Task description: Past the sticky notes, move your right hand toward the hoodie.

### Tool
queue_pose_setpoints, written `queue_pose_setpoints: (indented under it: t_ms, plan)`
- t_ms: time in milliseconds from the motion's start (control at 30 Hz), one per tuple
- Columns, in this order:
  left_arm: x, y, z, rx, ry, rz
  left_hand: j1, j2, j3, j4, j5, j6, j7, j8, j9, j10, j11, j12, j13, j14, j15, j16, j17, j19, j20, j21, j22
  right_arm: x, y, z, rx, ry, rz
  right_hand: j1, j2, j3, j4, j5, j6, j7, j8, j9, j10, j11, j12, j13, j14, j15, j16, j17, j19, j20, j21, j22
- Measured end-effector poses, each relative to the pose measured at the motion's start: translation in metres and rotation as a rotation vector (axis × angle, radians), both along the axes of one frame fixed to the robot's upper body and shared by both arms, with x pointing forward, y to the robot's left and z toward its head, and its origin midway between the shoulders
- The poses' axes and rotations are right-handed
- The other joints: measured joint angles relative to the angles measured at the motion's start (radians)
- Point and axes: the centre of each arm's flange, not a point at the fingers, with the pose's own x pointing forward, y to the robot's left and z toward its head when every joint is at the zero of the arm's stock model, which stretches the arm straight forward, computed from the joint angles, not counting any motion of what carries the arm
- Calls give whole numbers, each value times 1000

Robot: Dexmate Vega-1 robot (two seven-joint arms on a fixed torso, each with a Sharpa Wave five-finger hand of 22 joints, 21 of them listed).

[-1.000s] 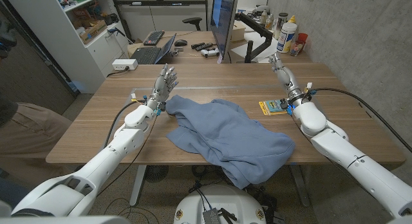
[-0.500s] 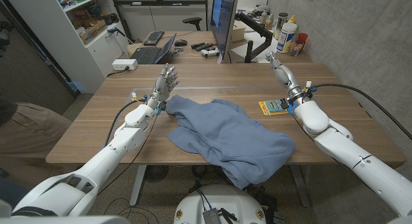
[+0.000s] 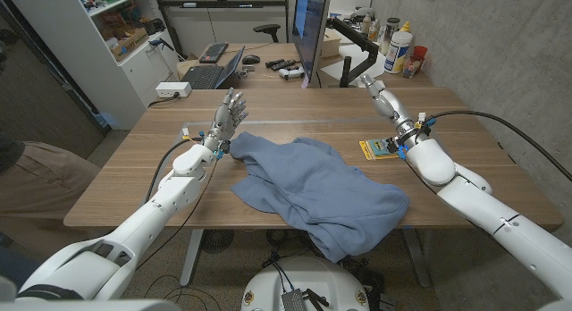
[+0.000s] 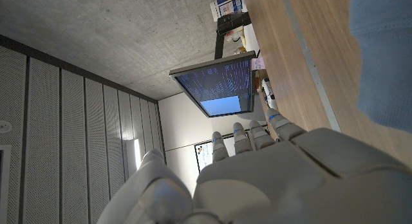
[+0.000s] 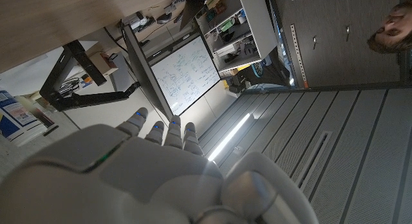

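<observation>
The blue hoodie (image 3: 317, 190) lies crumpled across the middle of the wooden counter (image 3: 134, 168), one part hanging over the near edge. The sticky notes (image 3: 380, 148), a yellow pack, sit just beside its right side. The right hand (image 3: 380, 95) is raised beyond the sticky notes, fingers extended and holding nothing. The left hand (image 3: 228, 114) stands raised at the hoodie's far left corner, fingers spread, empty. A monitor (image 3: 308, 29) stands behind the counter.
</observation>
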Motion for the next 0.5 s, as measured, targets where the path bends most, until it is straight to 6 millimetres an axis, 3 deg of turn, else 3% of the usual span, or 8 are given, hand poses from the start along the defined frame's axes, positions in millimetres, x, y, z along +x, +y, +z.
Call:
queue_pose_setpoints:
  t_ms: [500]
  plan:
    - [0, 3, 2, 13, -14, 23, 0, 0, 0, 0, 0, 4, -4, 0, 0, 0, 0, 0, 0, 0, 0, 0, 0, 0, 0, 0, 0, -15, 13, -1, -133, -64, -66, 5, 2, 4, -4, 0, -17, -12, 0, 0, 0, 0, 0, 0, -13, -2, 0, 0, -7, -7, 0, 0]
